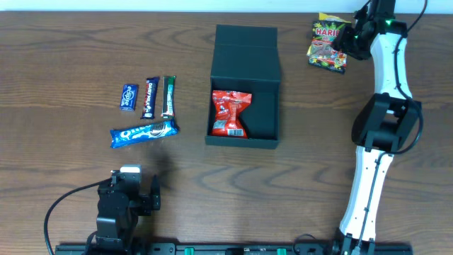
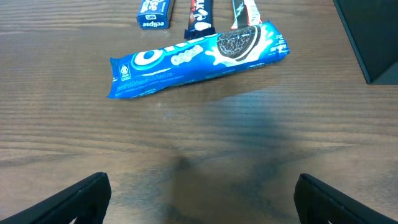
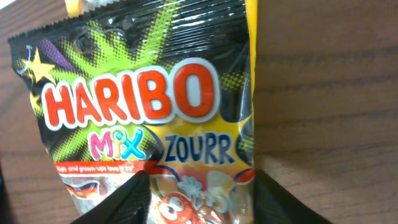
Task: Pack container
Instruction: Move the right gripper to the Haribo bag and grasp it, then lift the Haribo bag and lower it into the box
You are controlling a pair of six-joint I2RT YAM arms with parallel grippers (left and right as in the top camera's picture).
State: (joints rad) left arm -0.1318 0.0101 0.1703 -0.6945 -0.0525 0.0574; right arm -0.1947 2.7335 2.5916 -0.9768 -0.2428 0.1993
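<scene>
straddling the haribo bag (image 1: 328,44), upper right, the right gripper (image 3: 200,180) lines up a lift to the box (image 1: 265,106); pinched or not, i cannot tell. the left gripper (image 2: 202,183) hangs spread, idle.

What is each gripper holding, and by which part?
Left gripper: nothing, open. Right gripper straddles the Haribo bag around its middle; a firm grip cannot be told.

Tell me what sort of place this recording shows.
Likely a robotics lab bench: a white robot arm at a wood-grain table, an open dark container, and an Oreo packet among snacks laid out.
</scene>
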